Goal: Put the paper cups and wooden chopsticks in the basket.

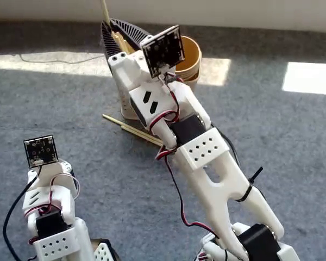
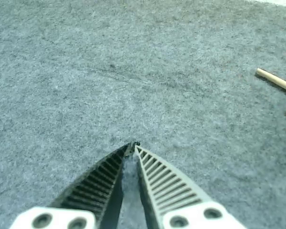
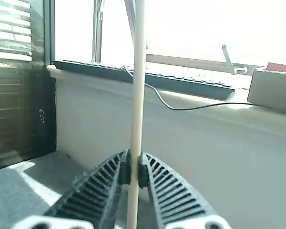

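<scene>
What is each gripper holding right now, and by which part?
The right gripper is shut on a wooden chopstick, pinched along its shaft, much of it jutting past the jaws. The left gripper is shut and holds nothing.

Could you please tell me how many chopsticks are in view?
3. One chopstick stands upright in the right pincer by the basket; two more chopsticks lie together on the carpet. Others may hide under the arm.
</scene>
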{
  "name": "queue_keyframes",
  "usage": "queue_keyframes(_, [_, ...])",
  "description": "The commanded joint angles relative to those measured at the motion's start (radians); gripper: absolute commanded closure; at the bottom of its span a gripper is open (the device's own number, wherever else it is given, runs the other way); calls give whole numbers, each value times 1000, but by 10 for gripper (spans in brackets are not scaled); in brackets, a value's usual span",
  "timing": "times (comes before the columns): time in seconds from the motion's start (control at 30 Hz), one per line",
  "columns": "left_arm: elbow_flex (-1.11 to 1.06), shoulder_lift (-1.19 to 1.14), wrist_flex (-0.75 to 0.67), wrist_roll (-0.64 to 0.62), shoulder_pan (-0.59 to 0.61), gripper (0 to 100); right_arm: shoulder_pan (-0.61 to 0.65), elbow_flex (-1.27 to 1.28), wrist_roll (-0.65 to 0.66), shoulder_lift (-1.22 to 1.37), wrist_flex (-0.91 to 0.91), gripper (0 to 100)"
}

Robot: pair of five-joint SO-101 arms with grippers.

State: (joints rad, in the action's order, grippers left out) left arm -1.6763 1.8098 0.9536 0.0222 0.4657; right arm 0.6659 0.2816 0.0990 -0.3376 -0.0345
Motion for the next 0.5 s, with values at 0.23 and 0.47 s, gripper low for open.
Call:
queue_keyframes(0.23, [-19, 7, -20, 8, 8, 989, -130, 137, 0, 108, -395, 993])
queue_keyframes(0.47, [-19, 7, -20, 8, 8, 989, -113, 147, 0, 183, -521, 993])
